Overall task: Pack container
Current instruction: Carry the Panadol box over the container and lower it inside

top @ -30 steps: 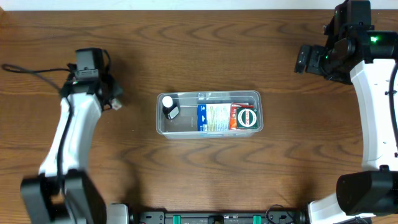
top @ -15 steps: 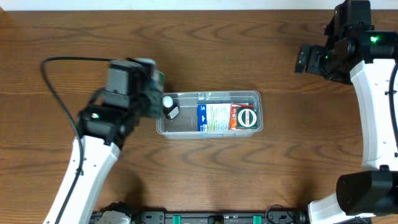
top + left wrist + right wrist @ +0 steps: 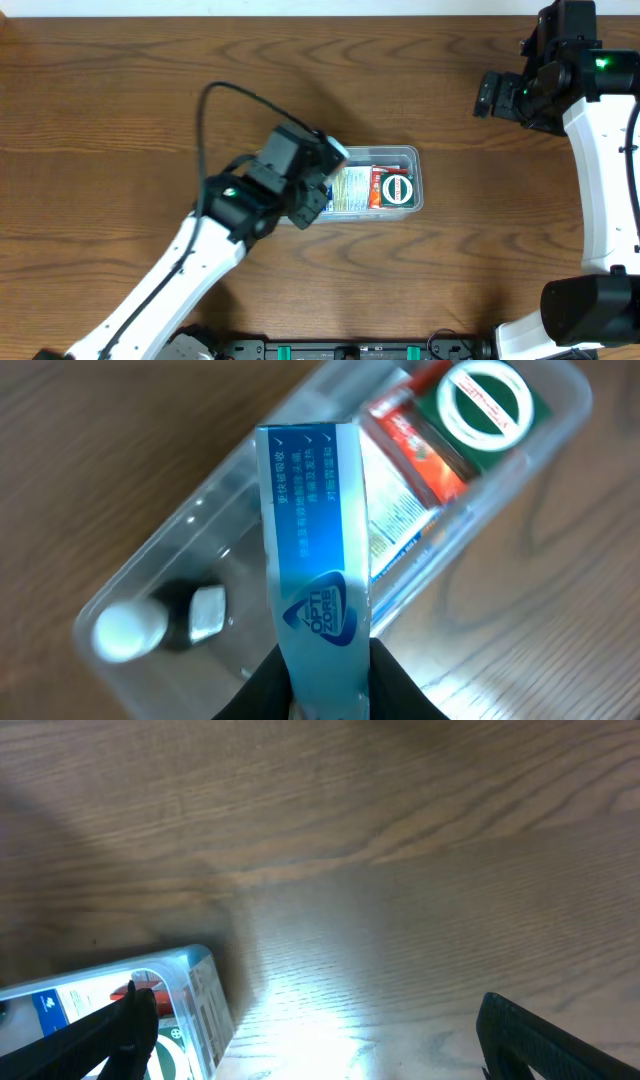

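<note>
The clear plastic container (image 3: 408, 157) lies at the table's middle. It holds a green packet with a white ring (image 3: 397, 188), a red packet (image 3: 415, 445), a blue-and-white packet (image 3: 350, 190) and a small white-capped bottle (image 3: 130, 630). My left gripper (image 3: 322, 180) hangs over the container's left half, shut on a light blue packet (image 3: 315, 550) held upright above the container (image 3: 150, 550) between the bottle and the other packets; its fingers show in the left wrist view (image 3: 320, 685). My right gripper (image 3: 497, 97) is open and empty at the far right, away from the container (image 3: 190, 970).
Bare brown wooden table (image 3: 120, 70) lies all around the container. The left arm's black cable (image 3: 205, 110) loops above the table left of the container. The right arm's white link (image 3: 600, 170) stands along the right edge.
My left arm has swung from the far left to over the container's left half, carrying the blue packet. It now hides the bottle in the overhead view. The right arm has not moved.
</note>
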Robot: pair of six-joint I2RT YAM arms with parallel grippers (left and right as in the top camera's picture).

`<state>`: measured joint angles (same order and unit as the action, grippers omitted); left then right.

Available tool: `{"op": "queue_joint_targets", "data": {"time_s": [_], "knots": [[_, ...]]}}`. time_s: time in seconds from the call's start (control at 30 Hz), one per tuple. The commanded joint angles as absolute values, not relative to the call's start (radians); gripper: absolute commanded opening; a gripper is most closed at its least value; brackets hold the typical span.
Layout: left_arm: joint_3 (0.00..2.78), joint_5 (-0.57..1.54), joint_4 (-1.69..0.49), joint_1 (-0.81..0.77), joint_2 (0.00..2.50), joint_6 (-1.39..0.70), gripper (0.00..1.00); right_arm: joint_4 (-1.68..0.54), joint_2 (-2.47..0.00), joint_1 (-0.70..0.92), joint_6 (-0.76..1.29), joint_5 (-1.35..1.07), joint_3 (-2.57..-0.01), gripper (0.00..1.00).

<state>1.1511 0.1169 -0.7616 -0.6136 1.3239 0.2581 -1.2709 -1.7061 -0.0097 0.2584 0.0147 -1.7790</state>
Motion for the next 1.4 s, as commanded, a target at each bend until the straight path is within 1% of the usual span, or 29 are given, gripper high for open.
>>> {"op": "queue_joint_targets", "data": {"time_s": [0.0, 0.1, 0.2, 0.23, 0.27, 0.37, 0.63, 0.73, 0.8, 0.83, 0.93, 1.37], "knots": [[1.162, 0.092, -0.743, -0.637, 1.383, 0.415, 0.22, -1.272, -1.708, -0.013, 0.253, 0.011, -1.786, 0.99], [1.162, 0.066, -0.697, -0.639, 1.433, 0.457, 0.21, -1.272, -1.708, -0.013, 0.253, 0.011, -1.786, 0.99], [1.162, 0.060, -0.654, -0.640, 1.477, 0.532, 0.19, -1.272, -1.708, -0.013, 0.253, 0.011, -1.786, 0.99], [1.162, 0.060, -0.643, -0.640, 1.490, 0.572, 0.13, -1.272, -1.708, -0.013, 0.253, 0.011, -1.786, 0.99], [1.162, 0.060, -0.634, -0.640, 1.501, 0.617, 0.13, -1.272, -1.708, -0.013, 0.253, 0.011, -1.786, 0.99], [1.162, 0.060, -0.599, -0.640, 1.521, 0.679, 0.12, -1.272, -1.708, -0.013, 0.253, 0.011, -1.786, 0.99], [1.162, 0.060, -0.474, -0.641, 1.525, 0.686, 0.12, -1.272, -1.708, -0.013, 0.253, 0.011, -1.786, 0.99], [1.162, 0.060, -0.458, -0.641, 1.531, 0.776, 0.12, -1.272, -1.708, -0.013, 0.253, 0.011, -1.786, 0.99], [1.161, 0.060, -0.466, -0.641, 1.543, 0.841, 0.17, -1.272, -1.708, -0.013, 0.253, 0.011, -1.786, 0.99], [1.161, 0.060, -0.467, -0.641, 1.549, 0.853, 0.23, -1.272, -1.708, -0.013, 0.253, 0.011, -1.786, 0.99], [1.161, 0.060, -0.469, -0.641, 1.576, 0.860, 0.27, -1.272, -1.708, -0.013, 0.253, 0.011, -1.786, 0.99], [1.161, 0.060, -0.465, -0.641, 1.653, 0.883, 0.27, -1.272, -1.708, -0.013, 0.253, 0.011, -1.786, 0.99]]}}
